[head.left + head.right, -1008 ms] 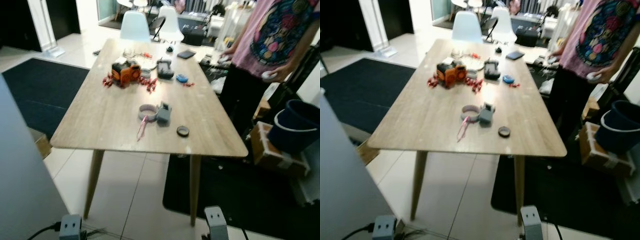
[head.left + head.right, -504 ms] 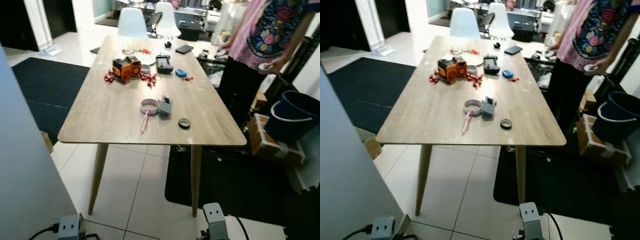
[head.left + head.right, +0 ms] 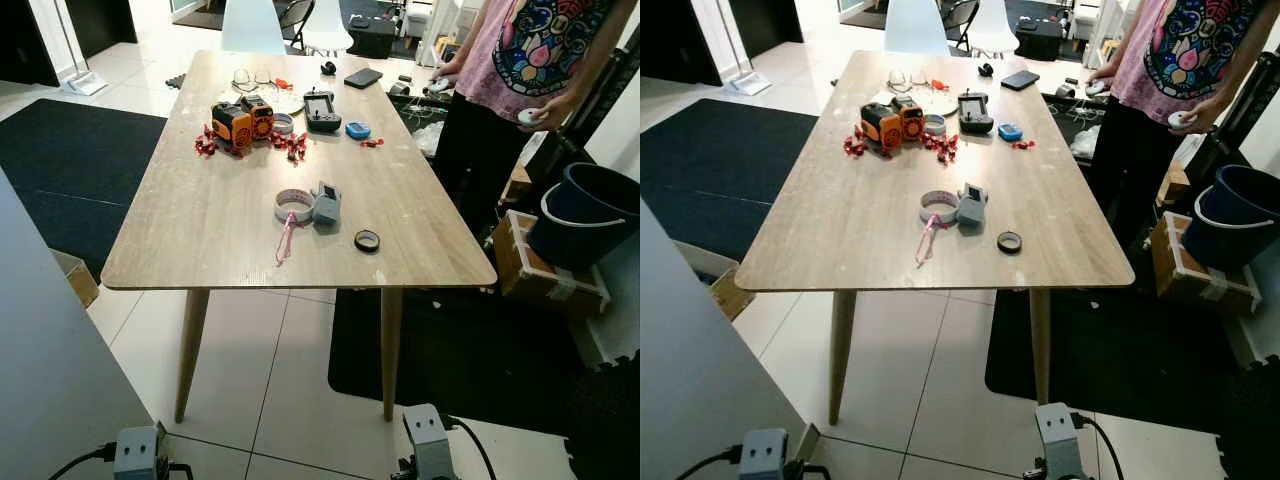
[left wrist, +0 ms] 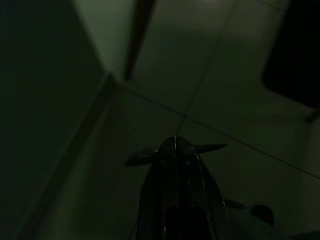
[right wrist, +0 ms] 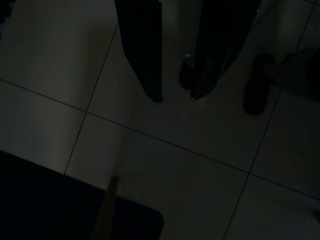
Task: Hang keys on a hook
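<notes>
Approach step: keys [image 3: 287, 238] lie on the bench [image 3: 200, 230]; left hand [image 4: 175, 142] clenched, right hand [image 5: 175, 97] released; next, reach.

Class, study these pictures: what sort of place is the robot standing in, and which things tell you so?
Probably a lived-in home or workshop-like room. A long wooden table on a tiled floor carries small gadgets, including an orange device. Dark rugs lie beside it, white chairs stand at its far end, and a person stands alongside.
</notes>
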Motion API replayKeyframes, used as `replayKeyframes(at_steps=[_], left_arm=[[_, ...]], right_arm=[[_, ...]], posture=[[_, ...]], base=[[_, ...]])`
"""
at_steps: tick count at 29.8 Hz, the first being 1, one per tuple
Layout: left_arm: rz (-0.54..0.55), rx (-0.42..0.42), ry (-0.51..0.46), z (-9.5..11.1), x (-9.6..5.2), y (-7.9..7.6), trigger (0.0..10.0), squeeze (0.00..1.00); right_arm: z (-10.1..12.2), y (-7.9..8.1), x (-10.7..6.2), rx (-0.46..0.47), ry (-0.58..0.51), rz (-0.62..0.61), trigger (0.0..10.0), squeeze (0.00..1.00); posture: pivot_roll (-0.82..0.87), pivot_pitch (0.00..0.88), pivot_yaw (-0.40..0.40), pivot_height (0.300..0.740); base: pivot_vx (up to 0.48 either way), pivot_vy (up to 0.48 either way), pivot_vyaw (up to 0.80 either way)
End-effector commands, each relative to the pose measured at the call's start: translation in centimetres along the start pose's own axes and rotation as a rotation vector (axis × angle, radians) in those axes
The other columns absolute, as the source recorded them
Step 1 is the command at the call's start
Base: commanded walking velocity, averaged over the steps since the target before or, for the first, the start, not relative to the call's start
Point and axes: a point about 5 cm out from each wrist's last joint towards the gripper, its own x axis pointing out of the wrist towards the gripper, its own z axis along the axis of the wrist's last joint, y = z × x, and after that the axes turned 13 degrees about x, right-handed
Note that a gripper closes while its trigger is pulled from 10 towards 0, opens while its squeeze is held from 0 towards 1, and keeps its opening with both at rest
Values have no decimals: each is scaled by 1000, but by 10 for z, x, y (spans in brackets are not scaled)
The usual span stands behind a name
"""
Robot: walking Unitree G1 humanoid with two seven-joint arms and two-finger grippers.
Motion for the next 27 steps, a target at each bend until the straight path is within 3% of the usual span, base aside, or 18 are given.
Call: replayKeyframes(at_steps=[1, 8, 19, 27], left_arm=[[7, -13, 14, -3, -2, -4, 10000, 0], [6, 11, 17, -3, -1, -4, 10000, 0], [-2, 14, 38, -6, -2, -6, 10000, 0], [13, -5, 54, -8, -2, -6, 10000, 0]], right_arm=[[-2, 0, -1, -4, 0, 2, 10000, 0], [-2, 0, -1, -9, 2, 2, 10000, 0], [-5, 0, -1, -8, 9, -1, 10000, 0], [-5, 0, -1, -7, 10, -1, 10000, 0]], posture=[[99, 55, -67, 740], [98, 57, -67, 740], [97, 60, -65, 740], [97, 62, -64, 740]], base=[[0, 0, 0], [0, 0, 0], [0, -460, 0], [0, 0, 0]])
